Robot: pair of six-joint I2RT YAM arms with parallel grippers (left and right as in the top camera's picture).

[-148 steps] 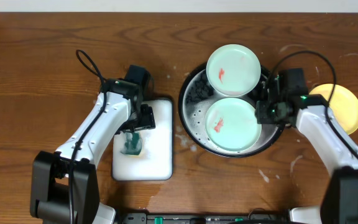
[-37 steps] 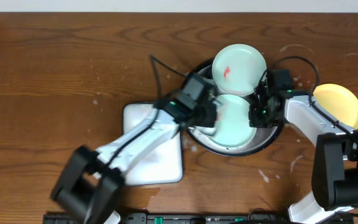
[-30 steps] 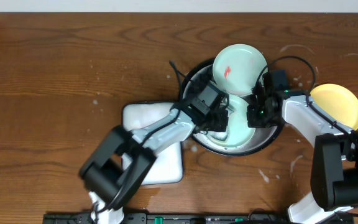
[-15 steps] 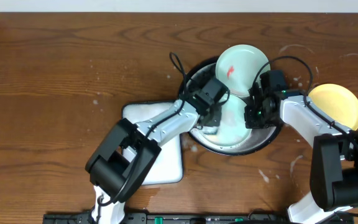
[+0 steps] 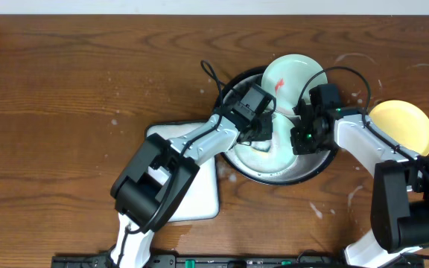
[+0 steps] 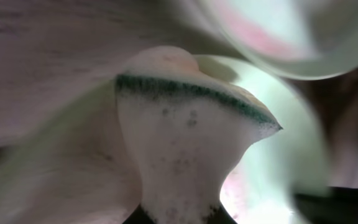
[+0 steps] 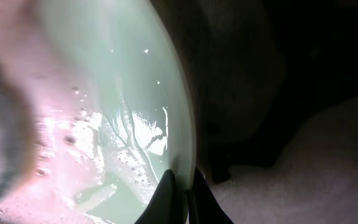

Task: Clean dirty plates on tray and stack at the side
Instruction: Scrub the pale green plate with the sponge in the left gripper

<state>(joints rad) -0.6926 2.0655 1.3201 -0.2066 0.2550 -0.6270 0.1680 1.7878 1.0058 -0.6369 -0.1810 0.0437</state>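
Observation:
The black tray (image 5: 233, 93) holds two pale mint dirty plates. One of them (image 5: 280, 150) lies nearly flat, its wet foamy face (image 7: 117, 93) showing pink traces. My right gripper (image 5: 298, 139) is shut on its rim (image 7: 182, 186). My left gripper (image 5: 261, 136) is shut on a white sponge (image 6: 185, 143) with a green stripe, pressed against that plate's face (image 6: 284, 155). The other mint plate (image 5: 293, 74) leans on the tray's far rim with a red smear. A yellow plate (image 5: 402, 128) lies on the table to the right.
A white rectangular sponge tray (image 5: 185, 186) sits left of the black tray, under my left arm. Water drops spot the wooden table around the tray. Both arms' cables loop over the tray's far side.
My left gripper has carried the sponge down and right onto the held plate. The held plate has shifted slightly left, and the far plate has shifted slightly right.

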